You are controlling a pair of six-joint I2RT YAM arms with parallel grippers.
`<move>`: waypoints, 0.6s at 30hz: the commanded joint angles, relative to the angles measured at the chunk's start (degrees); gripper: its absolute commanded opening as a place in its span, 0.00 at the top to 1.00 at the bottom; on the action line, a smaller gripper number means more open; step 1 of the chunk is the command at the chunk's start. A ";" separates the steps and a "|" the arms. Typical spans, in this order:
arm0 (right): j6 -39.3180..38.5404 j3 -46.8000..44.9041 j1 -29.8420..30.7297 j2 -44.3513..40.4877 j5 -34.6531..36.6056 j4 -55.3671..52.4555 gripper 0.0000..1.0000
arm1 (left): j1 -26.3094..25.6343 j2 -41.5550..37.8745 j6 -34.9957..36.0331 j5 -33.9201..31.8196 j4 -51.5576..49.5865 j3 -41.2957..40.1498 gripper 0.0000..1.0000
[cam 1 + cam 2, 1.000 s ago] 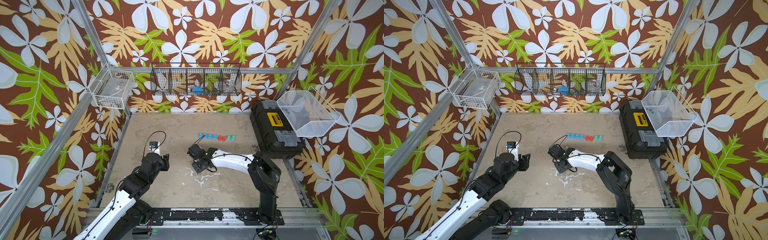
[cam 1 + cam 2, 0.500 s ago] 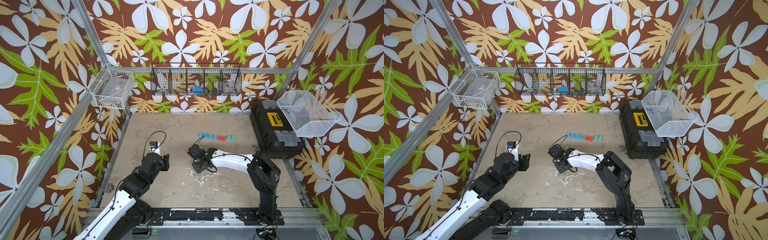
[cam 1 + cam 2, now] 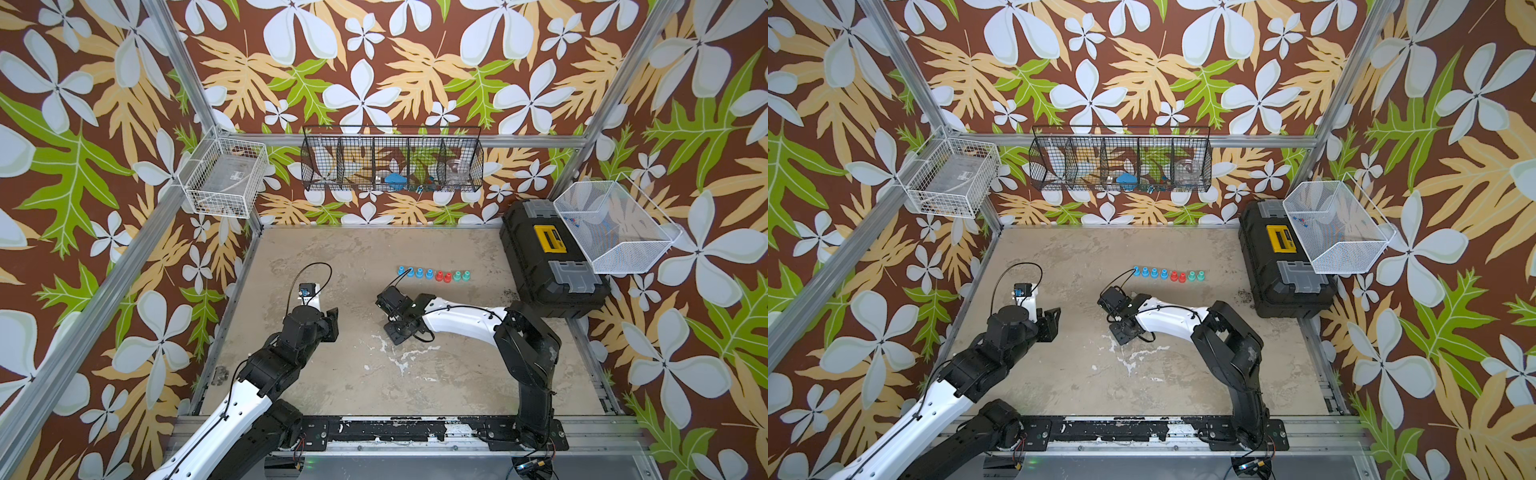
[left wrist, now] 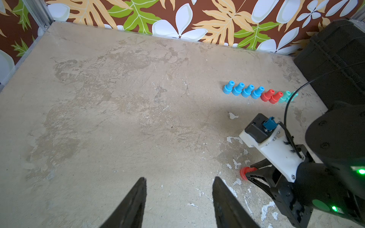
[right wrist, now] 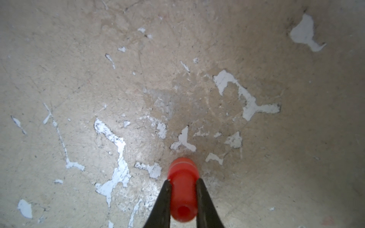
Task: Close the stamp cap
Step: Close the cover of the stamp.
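table (image 3: 332, 374) lies bare over its left and near parts. toolbox (image 3: 540, 266) sits at its right edge. black basket (image 3: 392, 164) on the back wall holds a blue thing; white basket (image 3: 224, 183) contents unclear. left gripper (image 4: 178, 179) has jaws apart, empty. right gripper (image 5: 182, 181) is clamped on a red stamp (image 5: 182, 197) near table centre, apart from the row of 8 stamps (image 4: 258, 93): 4 blue, 2 red, 2 teal.

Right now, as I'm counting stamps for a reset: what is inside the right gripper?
The right gripper clamps one red stamp, wide end sticking out; its underside is hidden.
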 commanded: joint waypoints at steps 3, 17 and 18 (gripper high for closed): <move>-0.57 -0.49 -0.22 -0.43 0.65 -2.88 0.81 | 0.09 0.03 0.25 -0.27 0.59 -0.13 0.44; -1.16 2.01 -0.31 -1.22 2.92 -5.56 0.82 | 0.09 -0.02 0.21 -0.08 0.58 -0.15 0.44; -1.18 2.37 -0.31 -1.58 3.18 -5.83 0.82 | 0.09 -0.07 0.24 -0.11 0.59 -0.15 0.44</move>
